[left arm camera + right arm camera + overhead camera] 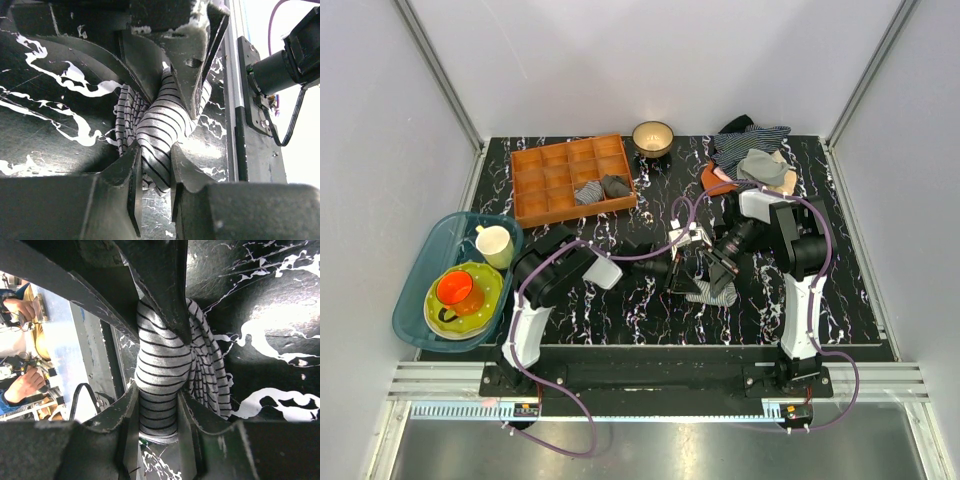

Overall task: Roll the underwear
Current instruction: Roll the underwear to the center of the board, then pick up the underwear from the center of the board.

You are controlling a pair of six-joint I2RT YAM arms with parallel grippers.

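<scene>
Underwear point(712, 293) is seen bunched into a striped roll on the table point(845, 290), mid-width and toward the front. One end is pinched by the left gripper point(155, 154), the other by the right gripper point(157, 396), with both pairs of fingers pressed onto the cloth.

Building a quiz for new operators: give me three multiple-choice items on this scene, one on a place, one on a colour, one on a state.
1. The underwear lies: A on a shelf, B on the floor, C on the table.
2. The compartment tray is: A orange, B green, C white.
3. The left gripper is: A open, B shut on the underwear, C holding a spoon.
C: it sits mid-table in the top view. A: its walls are orange. B: both fingers pinch the striped cloth.
</scene>
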